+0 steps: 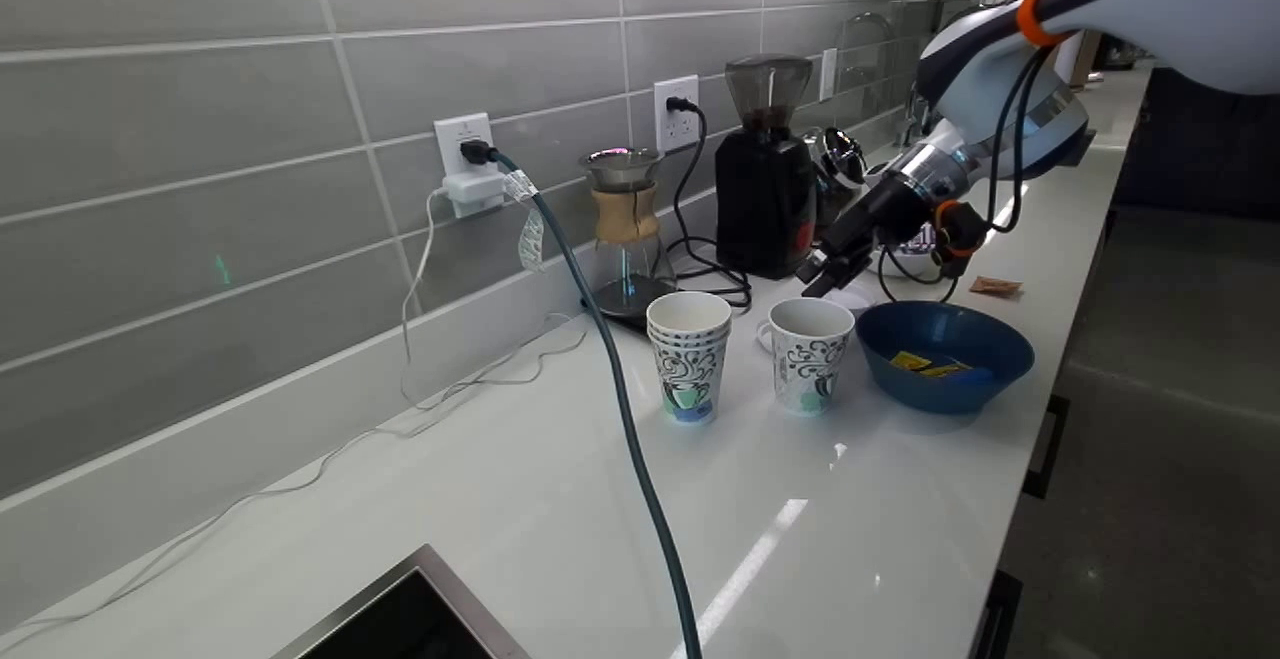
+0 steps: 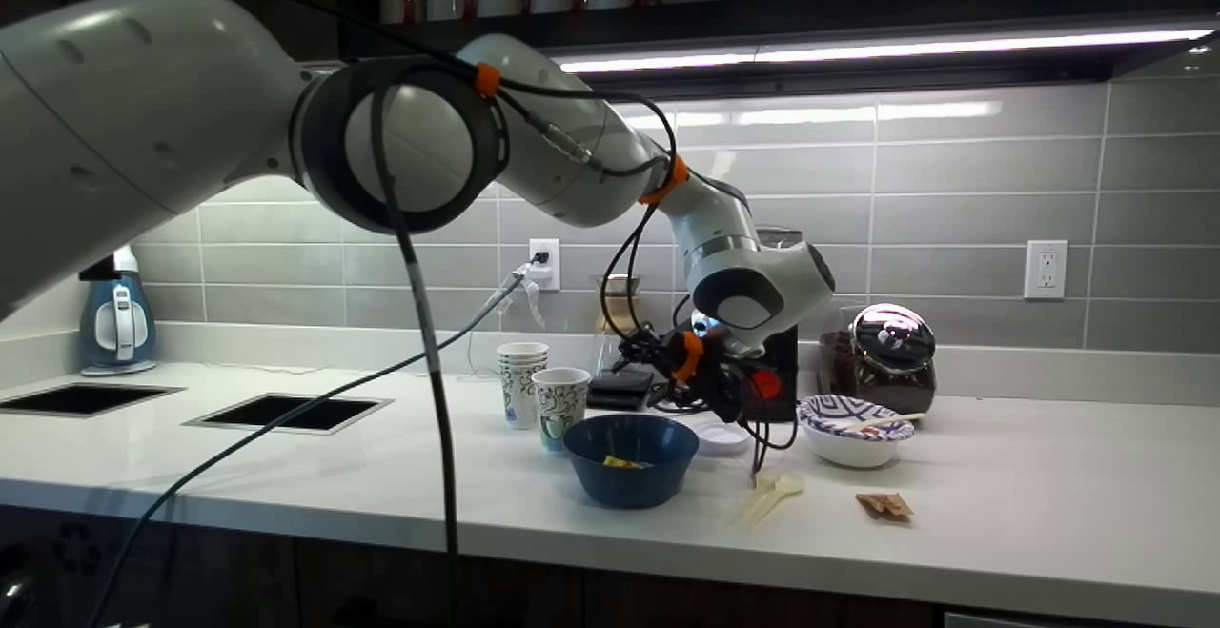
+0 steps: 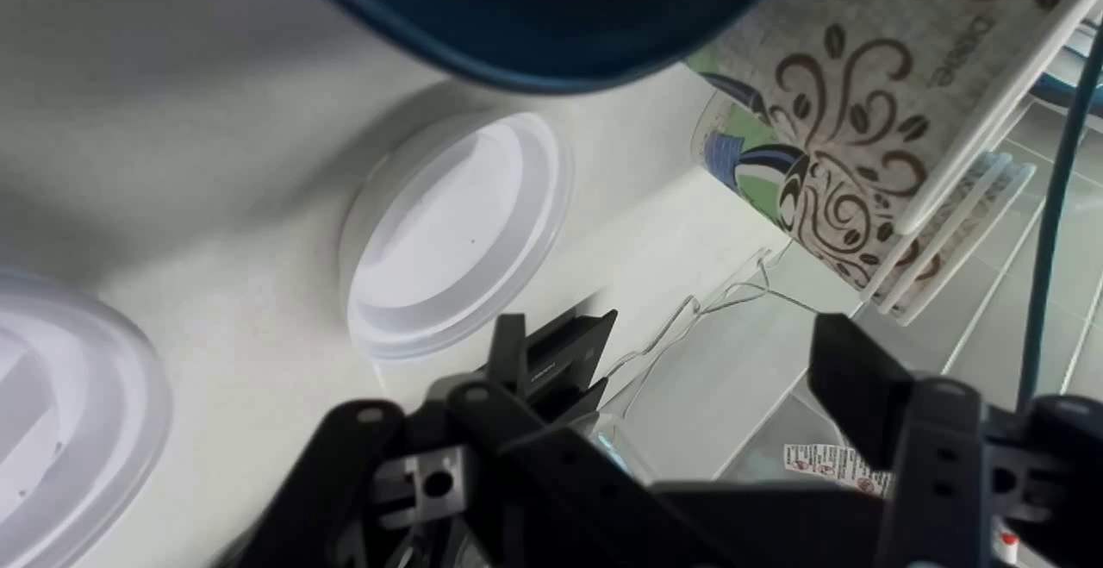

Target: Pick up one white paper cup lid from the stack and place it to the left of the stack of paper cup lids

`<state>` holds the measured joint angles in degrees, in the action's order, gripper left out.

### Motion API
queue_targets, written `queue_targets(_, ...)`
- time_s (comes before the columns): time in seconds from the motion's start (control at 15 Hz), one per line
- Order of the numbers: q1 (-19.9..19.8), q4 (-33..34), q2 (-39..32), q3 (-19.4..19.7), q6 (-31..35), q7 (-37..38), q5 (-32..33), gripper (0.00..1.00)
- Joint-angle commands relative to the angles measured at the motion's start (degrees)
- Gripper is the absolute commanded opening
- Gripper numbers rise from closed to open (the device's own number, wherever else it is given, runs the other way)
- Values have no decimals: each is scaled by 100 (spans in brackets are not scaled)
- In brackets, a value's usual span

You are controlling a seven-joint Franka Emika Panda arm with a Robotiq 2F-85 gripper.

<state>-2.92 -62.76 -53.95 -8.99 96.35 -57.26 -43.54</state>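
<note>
In the wrist view we see a white paper cup lid [image 3: 457, 232] whole on the counter [image 3: 241, 309], near the blue bowl [image 3: 539, 77], and apart from it a second white lid [image 3: 69, 430], cut off by the left edge. We cannot tell whether either is several lids deep. The gripper [image 3: 676, 361] is spread wide, holding nothing; in an exterior view its tips are lost against the black grinder [image 2: 783, 366]. In both exterior views only part of a lid shows, the blue bowl or the front cup [image 1: 810, 359] standing before it; a sliver of white [image 1: 765, 336] beside that cup is too small to name. The yellow contents [image 1: 925, 364] of the blue bowl blur into darkness in the wrist view. Stacked cups [image 1: 690, 359] stand near the front cup, with a carafe [image 1: 625, 214] behind, and a thick cable [image 1: 624, 399] crosses the foreground. Past the blue bowl we find a patterned bowl [image 2: 848, 452], pale utensils [image 2: 777, 490] and a brown packet [image 2: 884, 506].
</note>
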Motion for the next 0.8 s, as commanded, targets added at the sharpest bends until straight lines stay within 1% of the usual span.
queue_targets(0.0, 59, 193, 96, -1, -73, 541, 307, 100)
queue_targets(0.2, 154, 205, 229, 78, -7, 1175, 642, 100)
queue_targets(0.4, 193, 269, 280, 26, -84, 1597, 1025, 100)
queue_targets(0.6, 162, 381, 275, -92, -245, 1808, 1324, 100)
queue_targets(0.67, 57, 230, 251, -213, -18, 1597, 1205, 100)
queue_targets(0.73, 59, 243, 260, -230, -46, 1642, 1251, 100)
